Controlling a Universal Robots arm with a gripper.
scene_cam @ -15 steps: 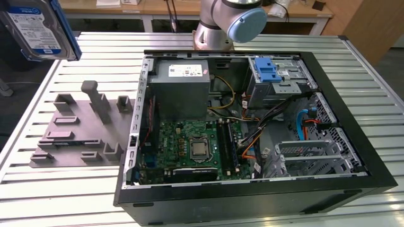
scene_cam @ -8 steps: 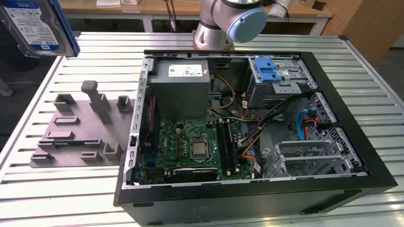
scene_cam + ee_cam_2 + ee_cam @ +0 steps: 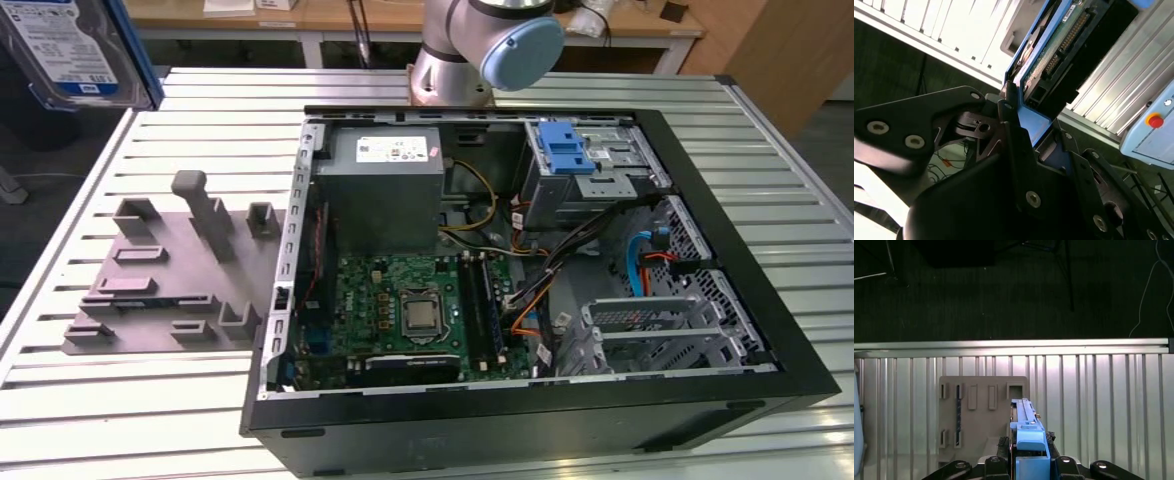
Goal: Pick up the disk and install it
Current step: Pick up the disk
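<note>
In both wrist views you see the gripper [image 3: 1028, 459] clamped on the disk [image 3: 1026, 422]. Its black fingers [image 3: 1002, 444] press against either side of the blue caddy, so the drive stands edge-on between them. In the second wrist view, note the green circuit board [image 3: 1054, 47] and the row of connector pins on the exposed face of the drive. A pale device with a red button [image 3: 1154, 120], probably a teach pendant, sits at the edge of that view. Beyond the disk in the first wrist view lies the grey fixture plate [image 3: 979, 410] with its slots and upright holders, resting on the slatted metal table [image 3: 1094, 400]; the disk is held clear above it. In the exterior view, locate the disk high at the exterior view's left, label face toward the camera, well apart from the open computer case [image 3: 534, 425]. The case lies on its side on the table, just beside the fixture plate. Its motherboard [image 3: 400, 310], grey power supply box [image 3: 380, 190] and blue latch [image 3: 567, 148] on the drive cage are exposed. The arm [image 3: 474, 45] rises behind the case
</note>
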